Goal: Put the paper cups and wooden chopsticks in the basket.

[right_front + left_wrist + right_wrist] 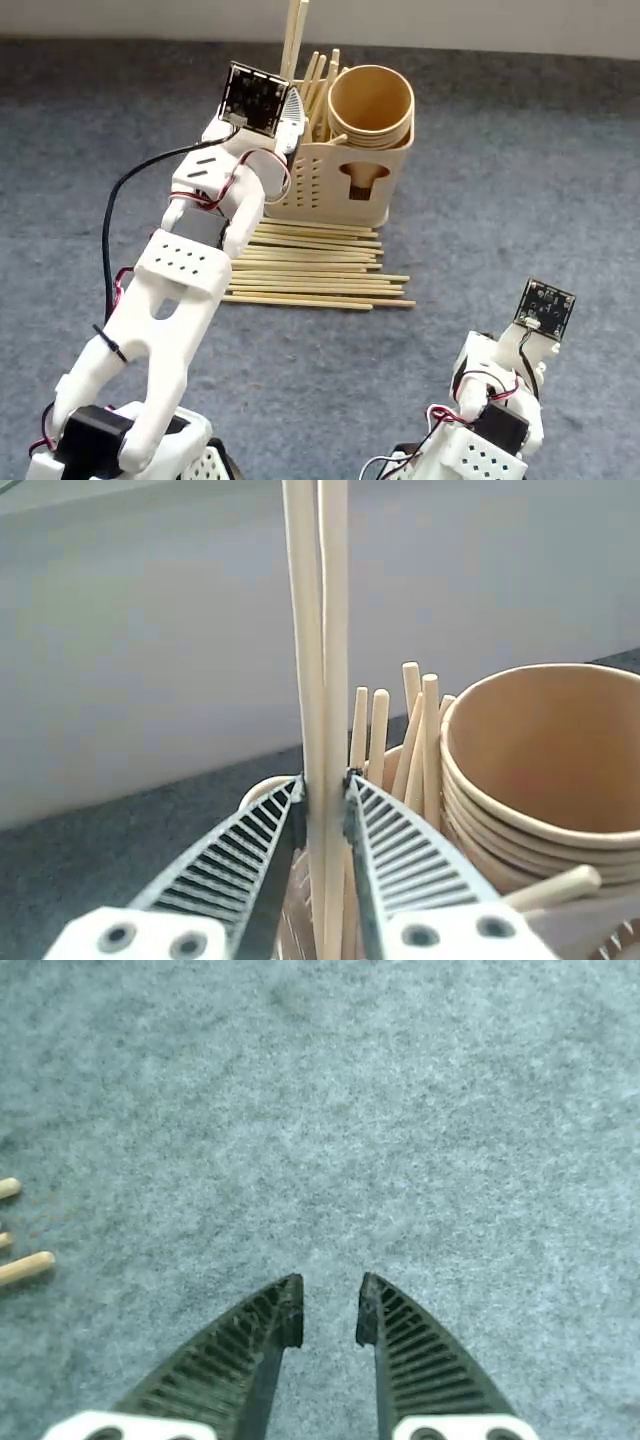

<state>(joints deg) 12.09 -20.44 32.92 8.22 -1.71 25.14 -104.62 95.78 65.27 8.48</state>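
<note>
Grey mat (520,200) covered the whole table. The left arm (170,290) was stretched out long toward the far side, while the right arm (490,400) sat folded up near the front edge, well apart from everything else.

The basket (340,185) stood upright toward the back of the mat. Right in front of it, touching its base, was a pile (320,270) of chopsticks lying flat side by side on the mat. The cups (370,105) were nested in one stack and sitting inside the basket, mouth up. Next to them in the same basket a bunch of sticks (318,85) stood on end, leaning a bit.

The left gripper (325,790) was up over the basket's rim beside the cups (540,750), clamped tight on a pair (318,630) of chopsticks held upright, tips poking way above everything (294,35).

The right gripper (328,1310) pointed down over bare mat with its jaws a small way apart and nothing between them; a few stick ends (25,1265) showed off to one side
</note>
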